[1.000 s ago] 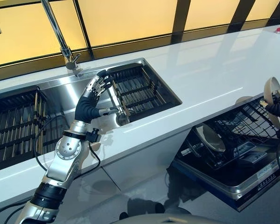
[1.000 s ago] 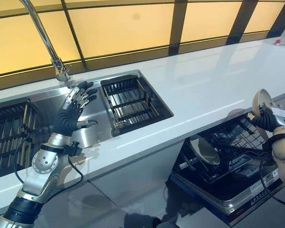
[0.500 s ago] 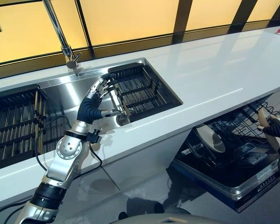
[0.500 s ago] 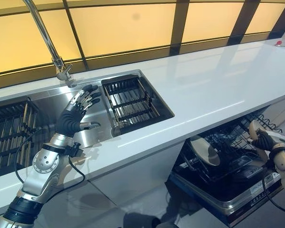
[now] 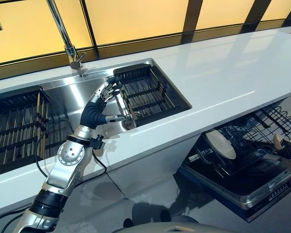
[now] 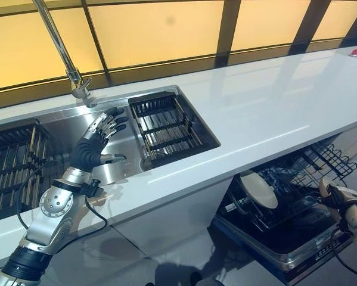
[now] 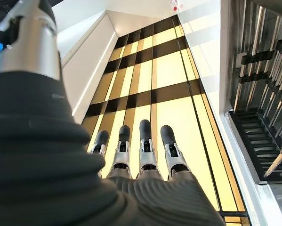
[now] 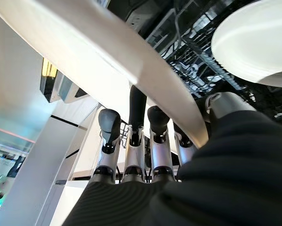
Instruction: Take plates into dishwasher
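Scene is brightly and evenly lit. Warm amber glow is given off by the backlit window panels (image 5: 135,19) behind the sink (image 5: 67,97). Broad soft reflections of those panels are seen on the glossy white tabletop (image 5: 223,73), with a thin bright streak near its front edge. Glare is picked up on the steel faucet (image 6: 62,50) and the sink wall. The open dishwasher (image 5: 242,160) interior is left dark. In the right wrist view a pale plate (image 8: 131,70) is rendered soft and washed out at close range.
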Available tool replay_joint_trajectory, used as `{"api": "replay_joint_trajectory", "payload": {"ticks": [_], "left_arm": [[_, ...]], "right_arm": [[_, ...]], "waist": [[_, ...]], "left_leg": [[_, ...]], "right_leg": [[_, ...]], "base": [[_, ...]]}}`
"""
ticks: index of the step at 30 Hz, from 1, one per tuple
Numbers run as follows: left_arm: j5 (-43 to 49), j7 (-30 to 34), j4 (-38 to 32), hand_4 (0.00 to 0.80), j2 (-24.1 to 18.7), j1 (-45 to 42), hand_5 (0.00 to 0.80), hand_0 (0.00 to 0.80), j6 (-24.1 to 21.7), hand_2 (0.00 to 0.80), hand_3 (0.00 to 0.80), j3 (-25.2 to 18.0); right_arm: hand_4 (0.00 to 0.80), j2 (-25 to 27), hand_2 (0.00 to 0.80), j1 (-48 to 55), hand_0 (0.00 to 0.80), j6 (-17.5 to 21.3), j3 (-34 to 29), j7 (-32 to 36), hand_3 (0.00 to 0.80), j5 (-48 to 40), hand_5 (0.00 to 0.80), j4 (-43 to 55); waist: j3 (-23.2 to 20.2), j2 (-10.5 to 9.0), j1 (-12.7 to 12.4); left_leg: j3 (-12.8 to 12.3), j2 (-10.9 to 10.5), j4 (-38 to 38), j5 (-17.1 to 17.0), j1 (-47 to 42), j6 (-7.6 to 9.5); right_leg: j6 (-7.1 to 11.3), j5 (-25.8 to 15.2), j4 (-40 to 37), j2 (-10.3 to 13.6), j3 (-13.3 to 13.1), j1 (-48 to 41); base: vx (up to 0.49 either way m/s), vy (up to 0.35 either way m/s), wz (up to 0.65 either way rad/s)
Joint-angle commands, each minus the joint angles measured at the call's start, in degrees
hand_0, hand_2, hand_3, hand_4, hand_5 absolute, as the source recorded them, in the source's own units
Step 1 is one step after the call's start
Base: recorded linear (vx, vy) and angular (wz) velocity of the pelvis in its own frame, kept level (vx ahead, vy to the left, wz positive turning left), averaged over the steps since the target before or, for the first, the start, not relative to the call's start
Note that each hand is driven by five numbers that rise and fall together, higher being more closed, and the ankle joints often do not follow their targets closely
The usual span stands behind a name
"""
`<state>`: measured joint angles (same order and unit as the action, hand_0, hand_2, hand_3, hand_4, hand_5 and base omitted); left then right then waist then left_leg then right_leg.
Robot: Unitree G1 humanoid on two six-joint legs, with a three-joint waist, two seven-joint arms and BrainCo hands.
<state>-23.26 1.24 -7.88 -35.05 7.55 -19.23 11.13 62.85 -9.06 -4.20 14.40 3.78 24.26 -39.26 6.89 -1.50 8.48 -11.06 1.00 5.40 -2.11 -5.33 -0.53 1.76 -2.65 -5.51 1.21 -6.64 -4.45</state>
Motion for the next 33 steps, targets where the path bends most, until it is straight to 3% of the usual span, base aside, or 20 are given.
{"api": "replay_joint_trajectory", "payload": {"ticks": [1, 14, 33], "left_arm": [[-0.21, -0.18, -1.07, 0.0, -2.52, 6.49, 0.0, 0.0, -2.65, 0.0, 0.0, 2.61], [0.09, -3.11, -0.22, 0.0, -3.11, 10.62, 0.0, 0.0, -5.47, 0.0, 0.0, 5.52], [0.64, -4.83, 0.68, 0.0, -3.9, 13.25, 0.0, 0.0, -6.57, 0.0, 0.0, 6.95]], "right_arm": [[0.8, 2.01, 0.8, -10.71, 0.8, -0.17, 1.72, -5.77, 0.8, 2.48, 0.8, -4.37], [0.8, 3.03, 0.8, -23.11, 0.8, 1.45, 11.14, -8.79, 0.8, 4.66, 0.8, -6.01], [0.8, 1.21, 0.8, -30.59, 0.8, 2.89, 18.96, -7.36, 0.8, 1.16, 0.8, -9.21]], "waist": [[1.55, -0.19, -2.59], [6.46, 3.01, -3.28], [8.78, 3.85, -5.13]], "left_leg": [[0.47, -0.65, -0.4, 4.93, -1.55, 2.63], [2.64, -1.69, -0.4, 3.77, 1.81, 2.33], [4.78, -2.54, -0.4, 3.21, 3.79, 2.28]], "right_leg": [[0.99, -1.4, 0.51, -2.61, 4.78, 2.31], [0.49, -1.32, 0.51, -1.78, 6.7, 4.78], [0.1, -1.09, 0.51, -1.2, 8.33, 5.94]], "base": [[-0.028, -0.044, 0.03], [-0.031, -0.032, 0.02], [-0.001, -0.023, 0.06]]}}
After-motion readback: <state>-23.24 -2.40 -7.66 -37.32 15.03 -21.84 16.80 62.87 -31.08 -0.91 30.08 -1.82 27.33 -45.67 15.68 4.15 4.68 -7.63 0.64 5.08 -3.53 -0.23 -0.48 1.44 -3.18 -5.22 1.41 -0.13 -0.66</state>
